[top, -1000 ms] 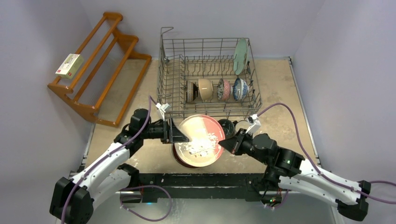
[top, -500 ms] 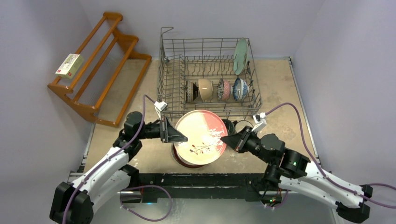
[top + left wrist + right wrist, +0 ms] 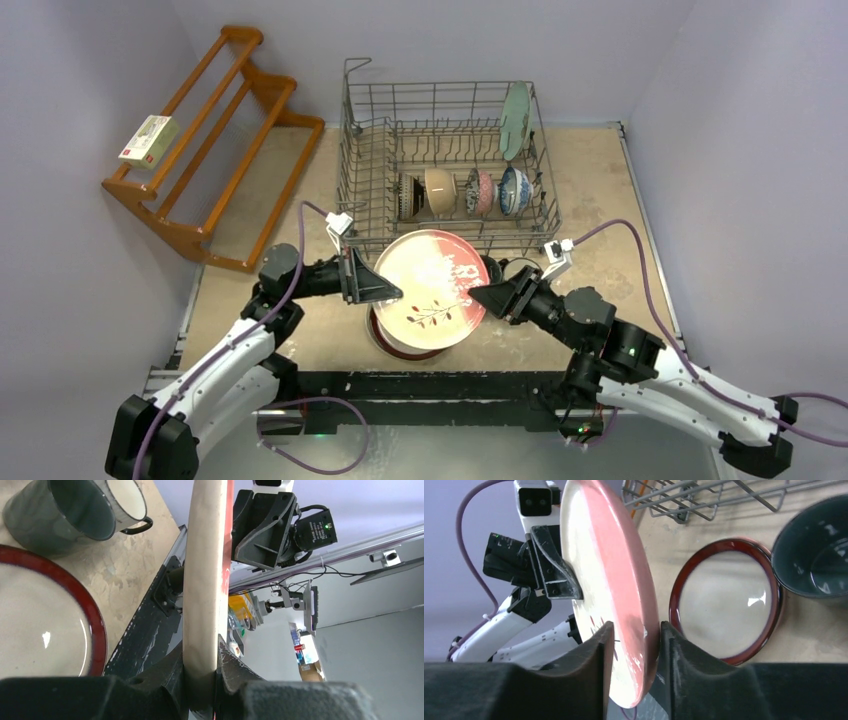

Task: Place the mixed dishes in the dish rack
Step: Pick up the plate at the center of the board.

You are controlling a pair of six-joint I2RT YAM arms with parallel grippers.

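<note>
Progress: roughly half loaded, by judgement.

In the dish rack [image 3: 348, 170]: mint green plate [image 3: 516, 120] upright at the back right. Row of four bowls on edge in front of it: dark patterned bowl [image 3: 408, 195], beige bowl [image 3: 440, 192], pink patterned bowl [image 3: 480, 192], blue patterned bowl [image 3: 514, 190].

In hand: pink-and-white plate [image 3: 435, 290], lifted and tilted, just in front of the rack and above the dark plate [image 3: 724, 600]. The left claw [image 3: 395, 293] is clamped on its left rim. The right claw [image 3: 475, 295] straddles the opposite rim. It only brackets the rim and does not pinch it.

Left to load: the pink-and-white plate, the dark plate lying flat on the counter [image 3: 600, 200], the dark teal mug [image 3: 60, 510] and the white mug [image 3: 127, 500]. The two mugs stand side by side to the right of the dark plate, just in front of the rack.

Count:
- Plates: three (one racked, one held, one on the counter).
- Bowls: four, all racked.
- Mugs: two, both on the counter.
- Total: five racked, four not.
</note>
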